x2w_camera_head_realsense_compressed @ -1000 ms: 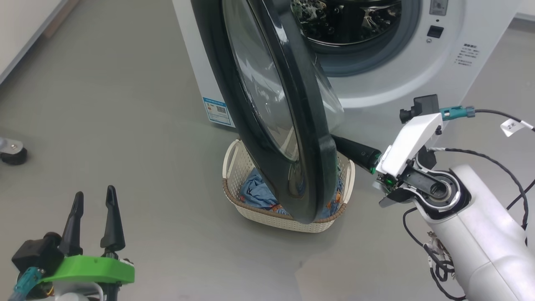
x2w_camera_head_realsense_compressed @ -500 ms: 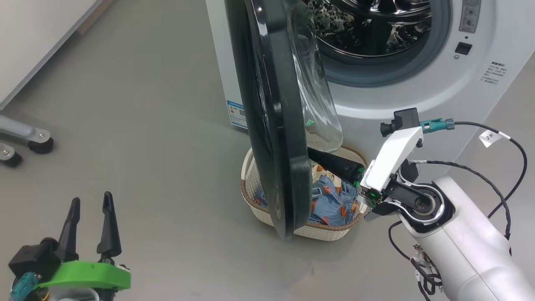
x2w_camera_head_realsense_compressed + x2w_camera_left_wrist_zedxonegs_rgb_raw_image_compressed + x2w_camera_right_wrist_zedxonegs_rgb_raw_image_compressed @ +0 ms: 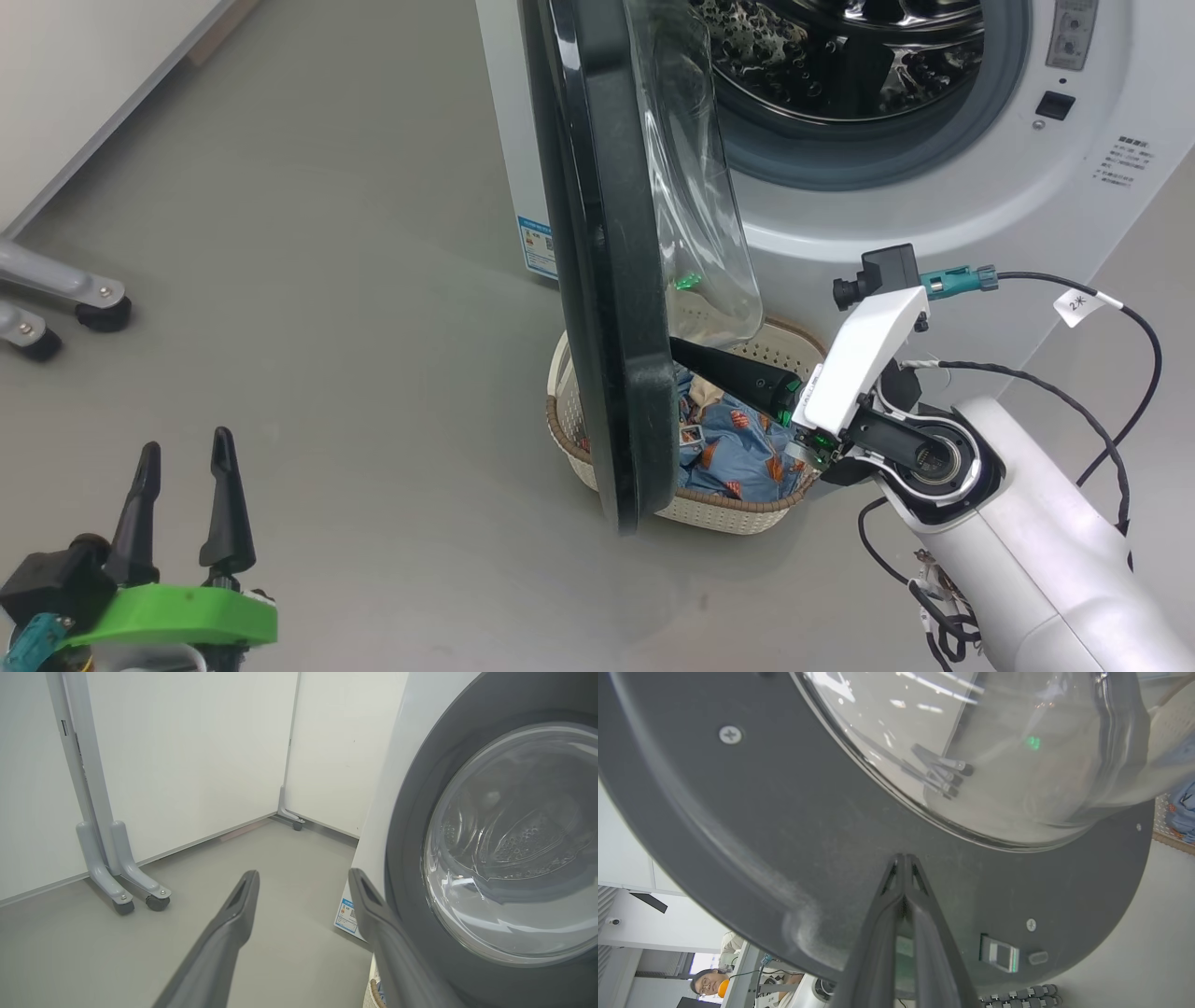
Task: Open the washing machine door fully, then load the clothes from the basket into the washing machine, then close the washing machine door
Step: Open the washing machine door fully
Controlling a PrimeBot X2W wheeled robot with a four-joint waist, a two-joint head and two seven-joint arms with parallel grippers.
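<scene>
The washing machine door [image 3: 607,280] is big, stiff and heavy, and it swings on its hinge at the front left edge of the washing machine [image 3: 934,215]. Its black rim is shiny and may be slippery. The clear glass bowl in the middle could crack, so the rim is the better place to push. The door stands open, sticking out over the basket [image 3: 747,518]. The basket sits on the floor, just in front of the machine's bottom edge, with the blue clothes [image 3: 738,448] inside it.

The right gripper [image 3: 903,858] is shut tight with nothing in it. The tips are on the inner side of the black rim, just beside the glass bowl. They seem to touch the rim, but it is hard to be sure from so close. The left gripper [image 3: 184,443] is wide open and empty, on the door's outer side, apart from it.
</scene>
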